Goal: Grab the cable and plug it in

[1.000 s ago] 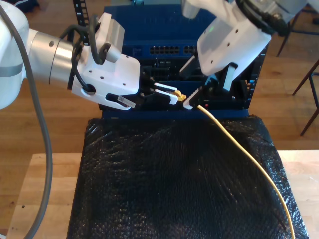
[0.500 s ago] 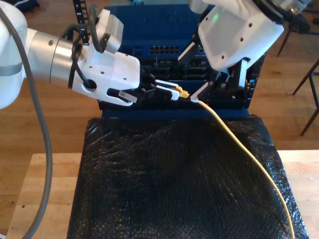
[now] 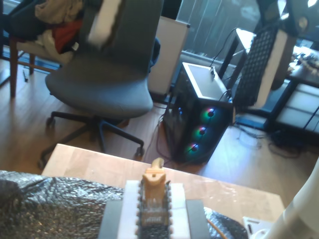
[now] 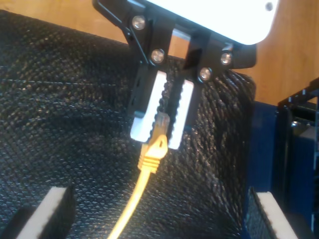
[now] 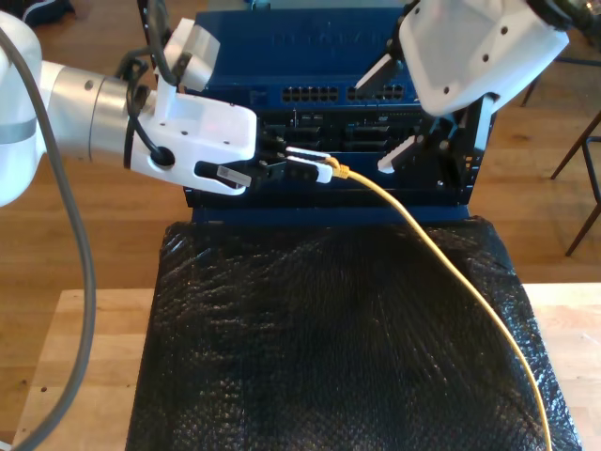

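Risk 1: the plug (image 5: 340,172) could twist or slip in the first gripper's (image 5: 315,166) pads. Probable cause: the grip sits on the boot and plug body alone, and the trailing cable (image 5: 441,254) pulls sideways on it.
Risk 2: the plug could miss a port or jam on the rack (image 5: 282,42). Probable cause: the plug tip points across the rack face, not into the ports (image 5: 310,94), so it needs turning before any push.
Risk 3: the cable could snag. Probable cause: it runs long over the black mat (image 5: 310,329) and off the mat's near edge, passing under the second gripper (image 5: 390,113).
First gripper state: closed on the plug. The second wrist view shows the ribbed pads (image 4: 149,112) pinching it, clear tip between them and yellow boot (image 4: 153,152) just outside.
Second gripper state: wide and holding nothing, with its pads (image 4: 50,209) far apart.
Cable vs first gripper: the plug end is between the fingertips and the cord leaves from the tip side, away from the wrist.
Cable vs second gripper: apart, below and in front of its open fingers.
Latch side: cannot tell.
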Controlling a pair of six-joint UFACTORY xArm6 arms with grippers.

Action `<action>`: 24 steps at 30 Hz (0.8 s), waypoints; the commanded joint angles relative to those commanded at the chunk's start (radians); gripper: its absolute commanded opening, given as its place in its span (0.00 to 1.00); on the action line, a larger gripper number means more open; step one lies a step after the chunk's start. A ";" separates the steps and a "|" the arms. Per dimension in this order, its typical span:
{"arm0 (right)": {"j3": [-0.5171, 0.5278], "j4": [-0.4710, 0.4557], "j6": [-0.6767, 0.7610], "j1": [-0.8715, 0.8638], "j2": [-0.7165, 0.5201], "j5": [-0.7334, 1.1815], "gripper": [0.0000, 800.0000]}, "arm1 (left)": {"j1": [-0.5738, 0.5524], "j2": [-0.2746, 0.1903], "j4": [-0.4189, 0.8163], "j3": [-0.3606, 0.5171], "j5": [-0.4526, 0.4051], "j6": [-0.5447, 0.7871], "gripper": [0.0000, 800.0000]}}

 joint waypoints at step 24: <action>0.338 0.023 -0.199 0.012 -0.308 -0.275 0.97 | 0.049 0.152 -0.152 -0.029 0.235 -0.038 0.00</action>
